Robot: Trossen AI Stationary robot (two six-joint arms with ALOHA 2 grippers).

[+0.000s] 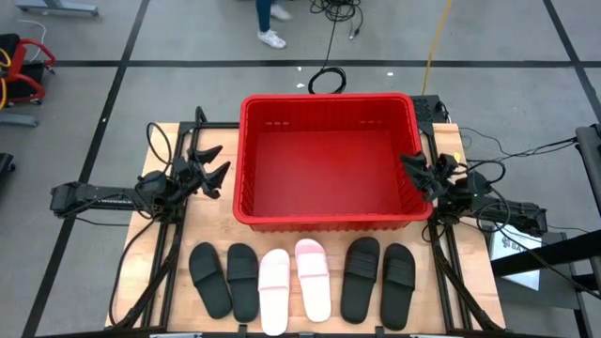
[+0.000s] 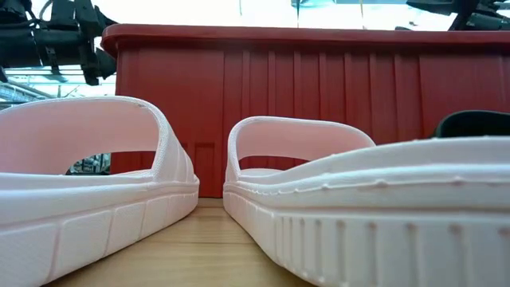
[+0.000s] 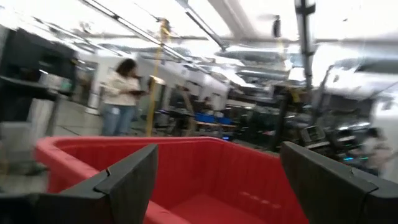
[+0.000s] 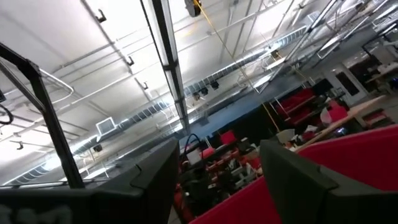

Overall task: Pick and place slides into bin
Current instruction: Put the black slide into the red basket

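Note:
Six slides lie soles down in a row on the table's near part: two black (image 1: 225,279) at the left, two pale pink (image 1: 293,284) in the middle, two black (image 1: 379,281) at the right. The pink pair fills the low view (image 2: 303,191). The red bin (image 1: 329,160) stands behind them with nothing in it. My left gripper (image 1: 214,166) is open beside the bin's left wall, raised, pointing at the bin (image 3: 186,180). My right gripper (image 1: 418,174) is open at the bin's right rim, tipped upward, touching nothing.
The wooden table (image 1: 183,225) has bare strips left and right of the bin. Cables run along both arms. A person's legs (image 1: 269,23) show on the floor beyond the table's far edge. A person (image 3: 121,96) stands in the room past the bin.

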